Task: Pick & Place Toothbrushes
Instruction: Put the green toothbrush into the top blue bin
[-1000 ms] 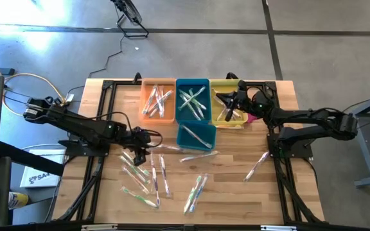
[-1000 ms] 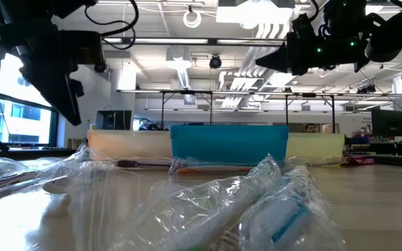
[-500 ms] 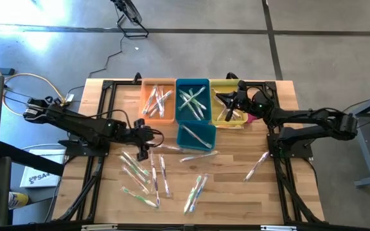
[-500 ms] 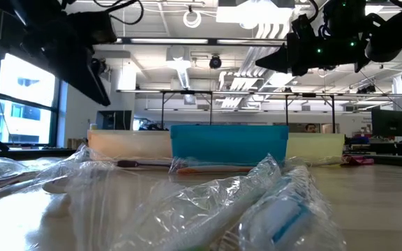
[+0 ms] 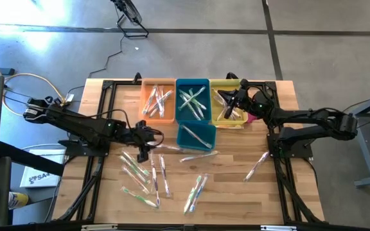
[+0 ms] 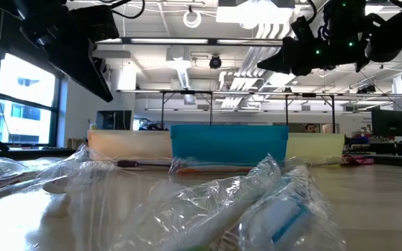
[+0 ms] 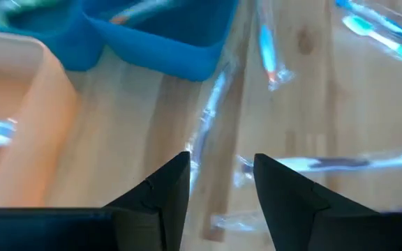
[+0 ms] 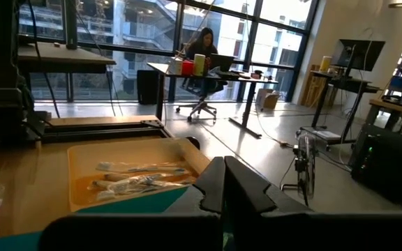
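I see the tabletop (image 5: 236,186) with wrapped toothbrushes (image 5: 146,173) scattered near, others in the far orange bin (image 5: 158,101), blue bin (image 5: 193,109) and yellow bin (image 5: 227,110). My left hand (image 5: 150,136) hangs part open and empty beside the bins; my right hand (image 5: 231,102), closed and empty, is over the yellow bin.

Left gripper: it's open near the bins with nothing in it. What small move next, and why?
Probably lower the left gripper straight down onto the wrapped toothbrush lying on the table between its open fingers, beside the blue bin, then close. It holds nothing, and the right gripper waits shut over the yellow bin.
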Controlling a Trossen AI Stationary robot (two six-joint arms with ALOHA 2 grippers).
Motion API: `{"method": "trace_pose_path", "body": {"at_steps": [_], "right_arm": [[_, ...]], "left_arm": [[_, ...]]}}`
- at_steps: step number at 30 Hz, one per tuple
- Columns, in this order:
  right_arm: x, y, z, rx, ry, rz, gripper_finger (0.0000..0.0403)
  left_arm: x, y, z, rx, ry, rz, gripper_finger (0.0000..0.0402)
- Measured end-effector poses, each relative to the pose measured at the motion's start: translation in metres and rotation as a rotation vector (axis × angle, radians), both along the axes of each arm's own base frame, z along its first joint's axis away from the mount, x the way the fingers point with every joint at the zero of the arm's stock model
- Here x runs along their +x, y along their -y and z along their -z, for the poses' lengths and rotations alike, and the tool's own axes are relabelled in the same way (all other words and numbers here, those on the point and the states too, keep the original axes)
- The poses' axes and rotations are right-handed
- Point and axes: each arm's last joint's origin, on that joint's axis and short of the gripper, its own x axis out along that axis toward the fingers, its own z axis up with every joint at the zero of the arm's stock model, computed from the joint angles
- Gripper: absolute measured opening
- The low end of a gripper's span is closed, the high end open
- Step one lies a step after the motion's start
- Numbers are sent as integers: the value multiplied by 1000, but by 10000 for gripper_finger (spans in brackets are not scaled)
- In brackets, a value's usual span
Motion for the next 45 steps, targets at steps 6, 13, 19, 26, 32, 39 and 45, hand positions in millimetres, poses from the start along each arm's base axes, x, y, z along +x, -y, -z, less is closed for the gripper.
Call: {"method": "trace_pose_path", "body": {"at_steps": [6,13,19,26,32,39,45], "right_arm": [[0,0,0,-1,0,0,2],[0,0,0,0,-1,-3,2],[0,0,0,7,3,-5,2],[0,0,0,46,25,-4,2],[0,0,0,68,38,-5,2],[0,0,0,82,47,-5,2],[0,0,0,76,43,-7,2]], "left_arm": [[-15,-3,8,64,45,42,155],[-61,-9,20,43,286,96,155],[-91,-10,22,84,349,213,155],[-101,-11,29,2,220,237,155],[-92,-8,25,-55,265,220,155],[-84,-6,9,-323,431,70,155],[-83,-6,5,-353,472,63,155]]}}
